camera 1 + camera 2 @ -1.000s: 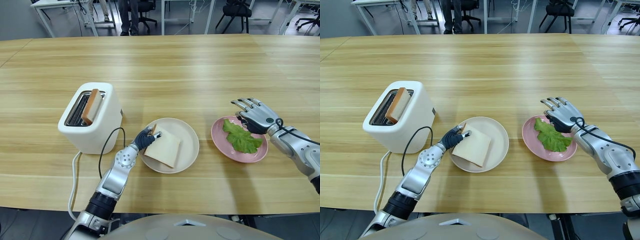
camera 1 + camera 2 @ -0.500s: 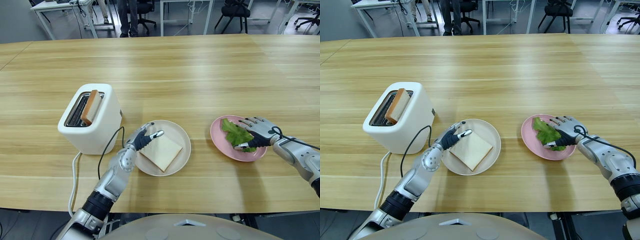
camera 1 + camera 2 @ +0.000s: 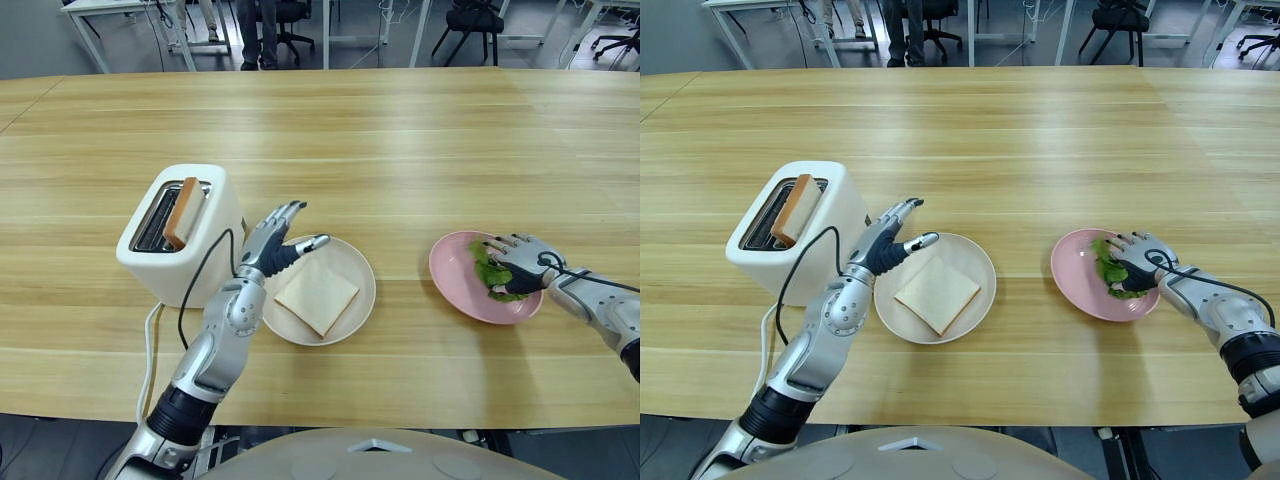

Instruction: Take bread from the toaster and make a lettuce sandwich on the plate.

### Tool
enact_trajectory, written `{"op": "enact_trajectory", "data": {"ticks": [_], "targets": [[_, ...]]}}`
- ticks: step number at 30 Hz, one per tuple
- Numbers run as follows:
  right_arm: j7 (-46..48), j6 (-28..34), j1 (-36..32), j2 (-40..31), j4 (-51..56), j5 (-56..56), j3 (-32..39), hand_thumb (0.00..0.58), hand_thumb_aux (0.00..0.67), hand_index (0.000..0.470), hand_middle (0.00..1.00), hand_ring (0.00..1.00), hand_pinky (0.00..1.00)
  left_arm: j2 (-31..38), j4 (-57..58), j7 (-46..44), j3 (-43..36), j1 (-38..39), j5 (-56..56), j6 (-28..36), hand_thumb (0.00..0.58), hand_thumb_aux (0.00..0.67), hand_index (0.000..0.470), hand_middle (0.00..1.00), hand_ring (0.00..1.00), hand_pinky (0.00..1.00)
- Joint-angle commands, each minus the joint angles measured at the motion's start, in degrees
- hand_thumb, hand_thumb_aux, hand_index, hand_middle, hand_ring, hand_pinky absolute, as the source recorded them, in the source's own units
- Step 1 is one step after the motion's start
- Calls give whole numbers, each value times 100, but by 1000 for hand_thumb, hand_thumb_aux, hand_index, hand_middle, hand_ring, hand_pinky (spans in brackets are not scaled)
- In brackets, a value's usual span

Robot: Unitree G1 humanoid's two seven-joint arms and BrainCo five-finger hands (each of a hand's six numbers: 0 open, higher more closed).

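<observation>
Crinkled lettuce (image 3: 487,276) under right hand (image 3: 524,272), square bread slice (image 3: 316,295) on round plate (image 3: 352,260)

We read the surface (image 3: 400,130) as light wood: lengthwise grain, smooth, satin finish.
Toaster (image 3: 205,255), left: cream shell, smooth, plastic-looking, low gloss. Its slot liners look like dark metal.
Slice in the toaster (image 3: 181,212): brown crust, dry and matt.
Bread slice (image 3: 317,296) on the cream plate (image 3: 362,272): pale crumb, soft, matt.
The cream plate is smooth and near matt; we can't tell ceramic from plastic.
Pink plate (image 3: 452,282), right: smooth, slight sheen.
Lettuce (image 3: 489,278): crinkled green leaf.
Left hand (image 3: 265,250) and right hand (image 3: 522,272): silver-grey hard shells with metallic sheen, dark matt palm padding.
White cord (image 3: 149,350), near left: smooth plastic jacket.
</observation>
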Motion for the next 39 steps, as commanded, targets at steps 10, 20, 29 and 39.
{"op": "enact_trajectory", "data": {"ticks": [10,20,29,39], "targets": [[-102,-257,186,-49,-865,527,-236,580,670,460,0,0,0,169,-1758,-146,1001,588,481,59,0,0,0,0,0,0],[28,-175,515,562,-3115,1173,-916,580,670,460,0,0,0,616,-2278,-109,3037,1782,1315,290,0,0,0,0,0,0],[452,-270,55,1910,-3264,724,-97,580,670,460,0,0,0,581,-1410,-155,3164,1853,1898,471,0,0,0,0,0,0],[382,-343,-725,3042,-2260,49,934,580,670,460,0,0,0,550,-400,-423,2583,1202,1792,549,0,0,0,0,0,0]]}}
